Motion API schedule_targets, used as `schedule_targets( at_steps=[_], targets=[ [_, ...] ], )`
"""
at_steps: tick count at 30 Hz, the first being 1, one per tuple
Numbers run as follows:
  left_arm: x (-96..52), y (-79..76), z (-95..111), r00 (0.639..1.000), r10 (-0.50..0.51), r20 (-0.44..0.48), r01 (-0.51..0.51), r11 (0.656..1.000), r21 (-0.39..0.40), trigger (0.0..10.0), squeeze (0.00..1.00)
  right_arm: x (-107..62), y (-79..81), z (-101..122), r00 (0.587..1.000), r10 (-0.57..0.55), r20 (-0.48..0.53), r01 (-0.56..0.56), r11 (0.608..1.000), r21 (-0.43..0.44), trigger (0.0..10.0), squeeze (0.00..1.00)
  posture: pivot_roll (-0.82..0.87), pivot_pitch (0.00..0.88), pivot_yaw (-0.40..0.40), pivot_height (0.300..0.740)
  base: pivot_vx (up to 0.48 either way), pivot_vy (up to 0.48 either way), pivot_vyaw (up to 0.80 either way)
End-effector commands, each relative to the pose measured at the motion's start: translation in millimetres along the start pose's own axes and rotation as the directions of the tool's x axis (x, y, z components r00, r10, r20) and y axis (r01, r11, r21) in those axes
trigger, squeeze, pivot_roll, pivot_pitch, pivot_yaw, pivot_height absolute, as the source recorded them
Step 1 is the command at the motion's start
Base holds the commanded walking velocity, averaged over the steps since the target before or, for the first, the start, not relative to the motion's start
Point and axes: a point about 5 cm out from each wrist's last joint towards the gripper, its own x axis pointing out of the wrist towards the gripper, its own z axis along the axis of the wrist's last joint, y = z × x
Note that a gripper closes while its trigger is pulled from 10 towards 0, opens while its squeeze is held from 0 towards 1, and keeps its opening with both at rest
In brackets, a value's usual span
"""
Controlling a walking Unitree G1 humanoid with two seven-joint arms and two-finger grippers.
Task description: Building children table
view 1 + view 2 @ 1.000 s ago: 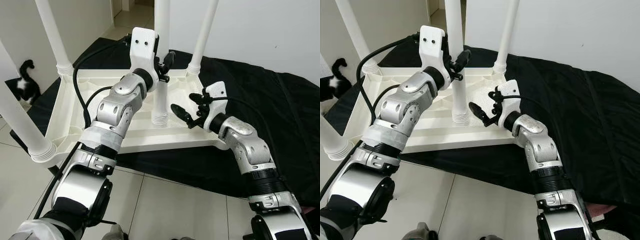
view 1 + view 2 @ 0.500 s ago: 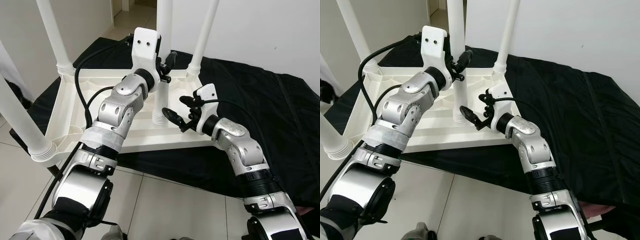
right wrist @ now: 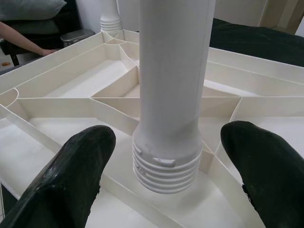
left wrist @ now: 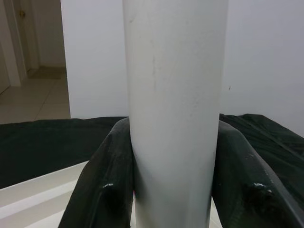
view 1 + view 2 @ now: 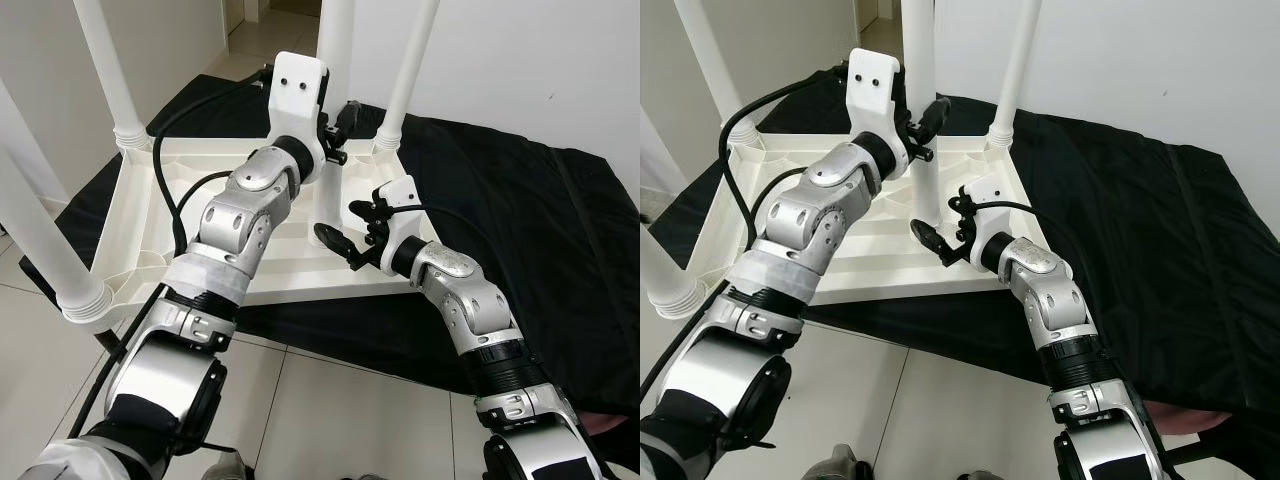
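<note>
Our left arm reaches forward and up, elbow bent, its white wrist housing raised high. Our left gripper [image 4: 173,190] has its two black fingers [image 4: 102,185] pressed against either side of the white table leg [image 4: 173,95], clamped on it. Our right arm extends forward from the lower right, forearm angled inward toward the middle. Our right gripper [image 3: 166,175] sits low, its fingers [image 3: 71,175] spread wide apart on either side of the leg's threaded end, not touching it.
</note>
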Motion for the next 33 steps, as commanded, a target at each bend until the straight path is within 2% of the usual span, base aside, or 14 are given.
schedule_targets(
  at_steps=[1, 7, 9, 14, 18, 23, 33],
  targets=[
    [1.3, -11.7, 7.1, 0.987, -0.157, 0.028, 0.156, 0.987, 0.022, 10.0, 0.00, -0.5, -3.3, 1.1, 1.000, -0.016, 0.002, 0.016, 1.000, -0.006, 10.0, 0.00, 0.03, 0.000, -0.059, 0.740, 0.000, 0.000, 0.00],
    [1.4, -17.3, 7.5, 0.985, -0.170, 0.031, 0.170, 0.985, 0.010, 10.0, 0.00, 1.2, -3.9, 1.5, 0.999, -0.038, 0.013, 0.038, 0.999, -0.006, 10.0, 0.00, 0.02, 0.000, -0.056, 0.740, 0.000, 0.000, 0.00],
    [1.3, -26.1, 5.8, 0.982, -0.188, 0.032, 0.188, 0.982, -0.009, 10.0, 0.00, 7.8, -2.0, 3.4, 0.997, -0.070, 0.044, 0.071, 0.997, -0.004, 10.0, 0.00, 0.02, 0.000, -0.053, 0.740, 0.000, 0.000, 0.00],
    [1.5, -30.8, 5.9, 0.980, -0.197, 0.035, 0.197, 0.980, -0.018, 10.0, 0.00, 12.0, -0.8, 3.8, 0.994, -0.089, 0.056, 0.090, 0.996, -0.006, 10.0, 0.00, 0.03, 0.000, -0.052, 0.740, 0.000, 0.000, 0.00],
    [1.6, -46.8, 5.9, 0.973, -0.225, 0.044, 0.227, 0.973, -0.046, 10.0, 0.00, 23.7, 2.7, 7.3, 0.989, -0.122, 0.082, 0.121, 0.993, 0.017, 10.0, 0.00, 0.04, 0.000, -0.054, 0.740, 0.000, 0.000, 0.00],
    [-0.4, -56.1, 2.7, 0.969, -0.243, 0.038, 0.244, 0.968, -0.049, 10.0, 0.00, 27.5, -1.0, 14.5, 0.983, -0.149, 0.105, 0.148, 0.989, 0.023, 10.0, 0.00, 0.04, 0.000, -0.056, 0.740, 0.000, 0.000, 0.00],
    [-2.1, -58.7, 1.8, 0.969, -0.246, 0.033, 0.247, 0.968, -0.047, 10.0, 0.00, 30.7, -2.4, 16.5, 0.983, -0.149, 0.111, 0.148, 0.989, 0.014, 10.0, 0.00, 0.06, 0.000, -0.060, 0.740, 0.000, 0.000, 0.00]
  ],
)
